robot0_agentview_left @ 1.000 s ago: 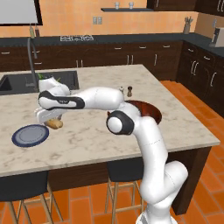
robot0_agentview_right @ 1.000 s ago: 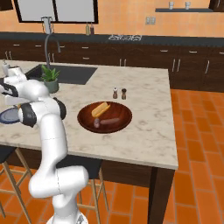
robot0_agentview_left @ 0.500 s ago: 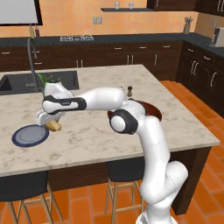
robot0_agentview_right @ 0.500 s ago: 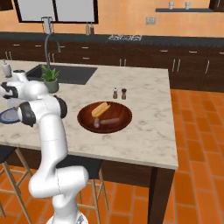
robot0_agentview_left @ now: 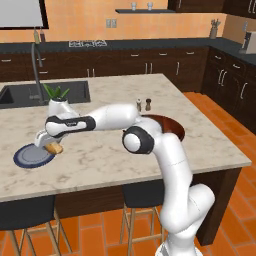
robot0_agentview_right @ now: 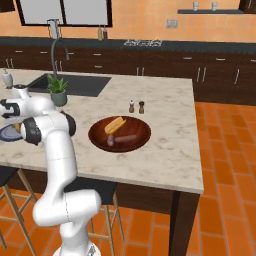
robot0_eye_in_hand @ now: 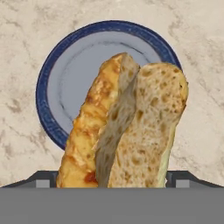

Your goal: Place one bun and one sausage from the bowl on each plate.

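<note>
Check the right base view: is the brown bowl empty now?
No. The bowl holds a bun and a dark sausage.

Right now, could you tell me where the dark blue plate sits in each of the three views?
Left base view: dark blue plate at the left, on the counter's near edge, under the bun.
Right base view: at the far left edge, partly behind the arm.
Hand view: upper centre, behind the bun.
Shared landmark: the bun.

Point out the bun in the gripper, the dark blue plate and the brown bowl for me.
bun (robot0_eye_in_hand: 131, 131), hand view, on its cut crumb face.
dark blue plate (robot0_eye_in_hand: 65, 92), hand view, on its paler centre.
brown bowl (robot0_agentview_right: 140, 131), right base view, on its bare inner floor.
</note>
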Available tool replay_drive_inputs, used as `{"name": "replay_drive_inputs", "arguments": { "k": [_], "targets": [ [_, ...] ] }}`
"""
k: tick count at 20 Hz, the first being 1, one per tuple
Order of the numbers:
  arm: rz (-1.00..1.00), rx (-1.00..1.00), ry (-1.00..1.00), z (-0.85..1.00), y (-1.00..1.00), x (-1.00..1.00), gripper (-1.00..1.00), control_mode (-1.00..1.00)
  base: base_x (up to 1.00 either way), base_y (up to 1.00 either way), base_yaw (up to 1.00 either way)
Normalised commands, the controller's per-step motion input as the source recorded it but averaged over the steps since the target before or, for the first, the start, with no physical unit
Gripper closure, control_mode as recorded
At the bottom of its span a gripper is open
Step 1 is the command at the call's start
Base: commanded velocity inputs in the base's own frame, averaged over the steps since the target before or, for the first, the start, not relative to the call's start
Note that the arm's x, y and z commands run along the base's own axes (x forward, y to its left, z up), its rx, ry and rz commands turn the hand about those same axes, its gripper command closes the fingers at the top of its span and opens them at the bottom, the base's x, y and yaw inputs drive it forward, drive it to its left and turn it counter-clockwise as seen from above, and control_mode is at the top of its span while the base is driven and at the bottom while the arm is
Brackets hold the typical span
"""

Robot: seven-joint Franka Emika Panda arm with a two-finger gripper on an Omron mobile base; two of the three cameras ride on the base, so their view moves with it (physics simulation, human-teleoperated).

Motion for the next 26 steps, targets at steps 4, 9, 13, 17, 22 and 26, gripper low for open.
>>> {"name": "replay_drive_inputs", "arguments": {
  "k": [4, 9, 13, 17, 22, 26],
  "targets": [
    [0.0, 0.03, 0.0, -0.03, 0.25, 0.02, 1.0, -1.0, 0.0, 0.0, 0.0],
    [0.0, 0.0, 0.0, -0.19, 0.12, 0.0, 1.0, -1.0, 0.0, 0.0, 0.0],
    [0.0, 0.0, -0.03, -0.04, 0.0, 0.0, 1.0, -1.0, 0.0, 0.0, 0.0],
    [0.0, 0.0, 0.0, 0.0, 0.0, 0.0, -1.0, -1.0, 0.0, 0.0, 0.0],
    [0.0, 0.0, 0.0, 0.0, 0.0, 0.0, -1.0, -1.0, 0.0, 0.0, 0.0],
    [0.0, 0.0, -0.02, 0.0, 0.03, 0.0, -1.0, -1.0, 0.0, 0.0, 0.0]
  ]
}}
